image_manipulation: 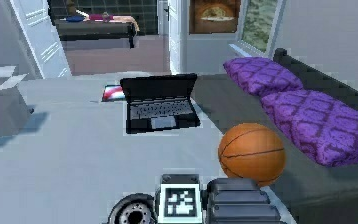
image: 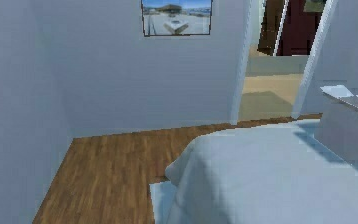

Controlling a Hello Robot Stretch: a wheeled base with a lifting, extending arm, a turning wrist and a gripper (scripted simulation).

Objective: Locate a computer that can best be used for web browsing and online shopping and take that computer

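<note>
The laptop [image_manipulation: 160, 103] lies on the grey bed [image_manipulation: 67, 160], lid raised, dark screen and keyboard facing the robot. Its long side runs across the arm side view. The gripper [image_manipulation: 137, 212] sits at that view's bottom edge, beside a white marker square [image_manipulation: 182, 201]. Its fingers cannot be made out there, so I cannot tell whether it holds anything. The laptop is almost straight up the picture from the gripper, well apart, with bare bedding between them. The coming move looks like a plain reach outward across the bed toward the laptop's near edge. An orange ball [image_manipulation: 252, 152] rests just to the right of that line, near the purple pillows [image_manipulation: 287, 95], and could be nudged.
</note>
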